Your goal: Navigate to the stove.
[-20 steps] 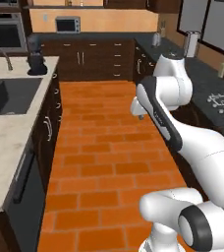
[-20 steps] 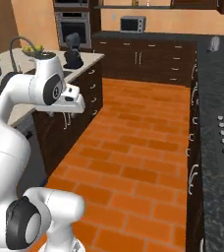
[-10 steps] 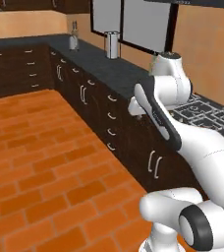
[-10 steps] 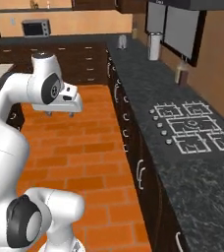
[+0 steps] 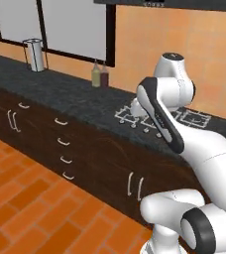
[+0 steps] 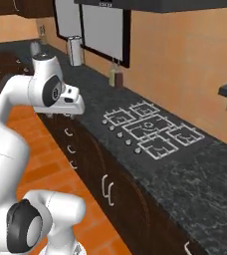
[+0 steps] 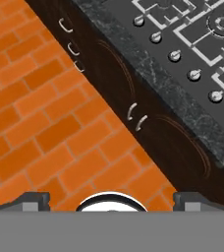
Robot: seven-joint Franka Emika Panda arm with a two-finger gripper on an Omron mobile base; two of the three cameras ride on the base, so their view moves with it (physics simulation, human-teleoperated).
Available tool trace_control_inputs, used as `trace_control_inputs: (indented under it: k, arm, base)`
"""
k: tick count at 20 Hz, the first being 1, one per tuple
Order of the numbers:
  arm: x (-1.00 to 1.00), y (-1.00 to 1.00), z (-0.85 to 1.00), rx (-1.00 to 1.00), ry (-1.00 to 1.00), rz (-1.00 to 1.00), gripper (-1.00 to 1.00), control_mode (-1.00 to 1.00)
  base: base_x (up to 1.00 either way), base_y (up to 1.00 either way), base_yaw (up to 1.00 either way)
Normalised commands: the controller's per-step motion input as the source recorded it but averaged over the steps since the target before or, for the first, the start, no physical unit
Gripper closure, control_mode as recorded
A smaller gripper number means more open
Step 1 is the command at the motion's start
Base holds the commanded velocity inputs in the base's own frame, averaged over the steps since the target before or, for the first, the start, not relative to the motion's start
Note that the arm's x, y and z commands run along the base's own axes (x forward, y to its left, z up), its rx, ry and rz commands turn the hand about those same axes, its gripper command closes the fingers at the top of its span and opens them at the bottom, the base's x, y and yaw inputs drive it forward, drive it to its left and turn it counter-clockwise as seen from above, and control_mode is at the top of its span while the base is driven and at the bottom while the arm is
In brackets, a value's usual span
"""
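The stove (image 6: 150, 130) is a flat black cooktop with pale grey wire grates, set in the dark speckled counter straight ahead; small silver knobs (image 6: 121, 135) line its front edge. In the left base view my arm covers part of the stove (image 5: 197, 118). The hand view looks down on the stove (image 7: 202, 34) at the upper right. My gripper (image 6: 69, 114) hangs over the floor, short of the counter's front edge, left of the stove. Its fingertips (image 7: 33, 199) stand far apart, so the gripper (image 7: 112, 201) is open and holds nothing.
Dark cabinet fronts (image 5: 60, 144) with pale handles run under the counter (image 6: 195, 184). Orange brick floor (image 5: 16, 208) lies in front. Two bottles (image 5: 100, 74) and a grey cylinder (image 5: 34, 54) stand by the back wall. A dark hood (image 6: 150, 5) hangs above.
The whole picture has swung: the base has turned right, about on the spot, so the stove now lies in front. The arm keeps the same pose.
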Motion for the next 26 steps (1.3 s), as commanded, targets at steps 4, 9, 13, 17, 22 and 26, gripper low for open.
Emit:
trace_control_inputs:
  k: [4,9,13,17,22,26]
  arm:
    - [0.0,0.0,0.0,0.0,0.0,0.0,-1.0,1.0]
    - [0.0,0.0,0.0,0.0,0.0,0.0,-1.0,1.0]
    - [0.0,0.0,0.0,0.0,0.0,0.0,-1.0,1.0]
    - [0.0,0.0,0.0,0.0,0.0,0.0,-1.0,1.0]
    - [0.0,0.0,0.0,0.0,0.0,0.0,-1.0,1.0]
    - [0.0,0.0,0.0,0.0,0.0,0.0,-1.0,1.0]
  base:
    - [0.92,0.84,-0.58]
    - [0.78,0.68,-0.59]
    - [0.58,0.42,-0.62]
    - [0.61,0.33,-0.57]
    - [0.65,0.46,-0.51]
    - [0.46,0.54,-0.37]
